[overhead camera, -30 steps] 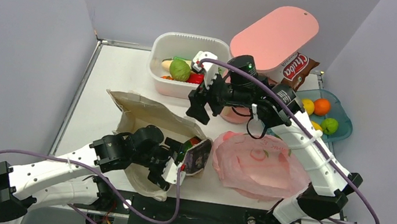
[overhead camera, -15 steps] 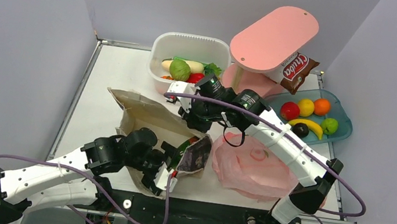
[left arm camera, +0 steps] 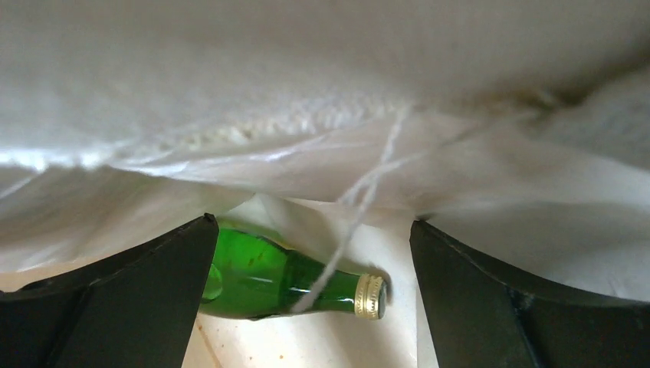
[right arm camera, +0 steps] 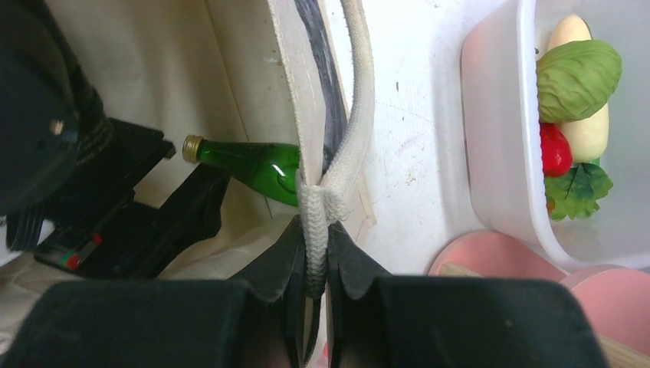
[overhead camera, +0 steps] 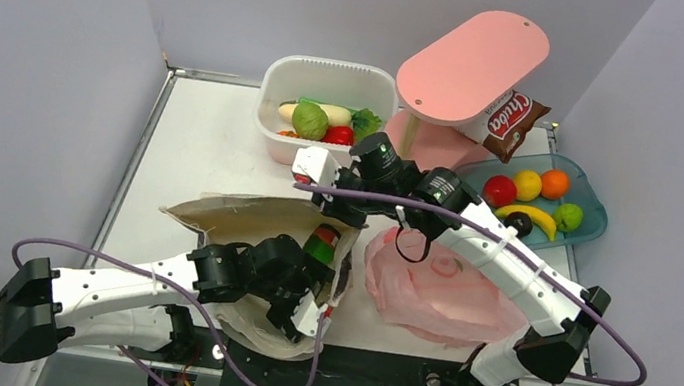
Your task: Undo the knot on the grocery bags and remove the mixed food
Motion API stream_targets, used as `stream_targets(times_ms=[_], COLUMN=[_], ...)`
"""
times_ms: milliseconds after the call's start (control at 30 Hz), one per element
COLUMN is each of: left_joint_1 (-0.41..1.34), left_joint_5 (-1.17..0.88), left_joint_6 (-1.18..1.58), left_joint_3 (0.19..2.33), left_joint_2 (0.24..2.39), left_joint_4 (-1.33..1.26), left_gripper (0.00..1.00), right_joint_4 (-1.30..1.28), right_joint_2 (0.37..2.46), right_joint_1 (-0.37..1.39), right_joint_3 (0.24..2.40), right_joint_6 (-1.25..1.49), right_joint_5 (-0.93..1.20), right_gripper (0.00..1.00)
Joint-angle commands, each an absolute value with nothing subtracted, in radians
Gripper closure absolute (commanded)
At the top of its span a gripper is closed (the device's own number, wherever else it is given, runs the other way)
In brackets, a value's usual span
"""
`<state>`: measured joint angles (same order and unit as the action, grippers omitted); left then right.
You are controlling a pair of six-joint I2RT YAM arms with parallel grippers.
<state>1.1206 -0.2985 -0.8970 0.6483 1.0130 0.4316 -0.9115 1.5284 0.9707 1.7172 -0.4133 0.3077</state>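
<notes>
Lilac-grey walls (overhead camera: pixel 34 59) close in a white table (overhead camera: pixel 195 132). Toward its front edge lies the beige tote (overhead camera: pixel 233 218) with its mouth facing up, and the pink bag (overhead camera: pixel 436 287) sits crumpled low just beside it on the right

The left claw (left arm camera: pixel 310 226) reaches into the mouth of the tote. Its jaws are spread wide and hold nothing. Between them, in the left wrist view, the green bottle (left arm camera: pixel 283 280) lies on its side on the inner cloth with its gold cap pointing right. A loose thread crosses in front of it, and canvas sags overhead

The right claw (right arm camera: pixel 314 228) is clenched on the tote's woven strap (right arm camera: pixel 356 115), which runs up from the fingers along the edge of the tote. In that view the bottle lies inside, partly behind the edge, with its cap toward the left arm's black fingers (right arm camera: pixel 192 207)

At the back a clear tub (overhead camera: pixel 279 73) holds the round green vegetable (overhead camera: pixel 309 120), the radish (overhead camera: pixel 332 111), the leafy green (overhead camera: pixel 366 119) and a red pepper (overhead camera: pixel 338 135). To its right stands a pink stand (overhead camera: pixel 472 65) with the crisp packet (overhead camera: pixel 511 124) tucked under the right end of its top. A blue tray (overhead camera: pixel 600 214) of fruit (overhead camera: pixel 527 185) sits near the right edge of the table, well apart from the tote
</notes>
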Motion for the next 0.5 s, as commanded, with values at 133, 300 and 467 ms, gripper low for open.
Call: stream_targets(times_ms=[133, 300, 467], left_joint_1=[0.941, 0.899, 0.903], left_joint_5=[-0.284, -0.200, -0.138], left_joint_6=[-0.646, -0.456, -0.338], left_joint_3=[0.714, 0.719, 0.718], left_joint_2=[0.928, 0.925, 1.027], left_joint_4=[0.415, 0.444, 0.398], left_gripper=[0.03, 0.03, 0.03], right_joint_4=[-0.778, -0.764, -0.740], right_joint_2=[1.404, 1.431, 1.440], right_joint_1=[0.954, 0.918, 0.875], right_joint_3=[1.660, 1.677, 1.686], right_joint_6=[-0.406, -0.302, -0.236], right_joint_5=[0.335, 0.373, 0.418], right_gripper=[1.00, 1.00, 1.00])
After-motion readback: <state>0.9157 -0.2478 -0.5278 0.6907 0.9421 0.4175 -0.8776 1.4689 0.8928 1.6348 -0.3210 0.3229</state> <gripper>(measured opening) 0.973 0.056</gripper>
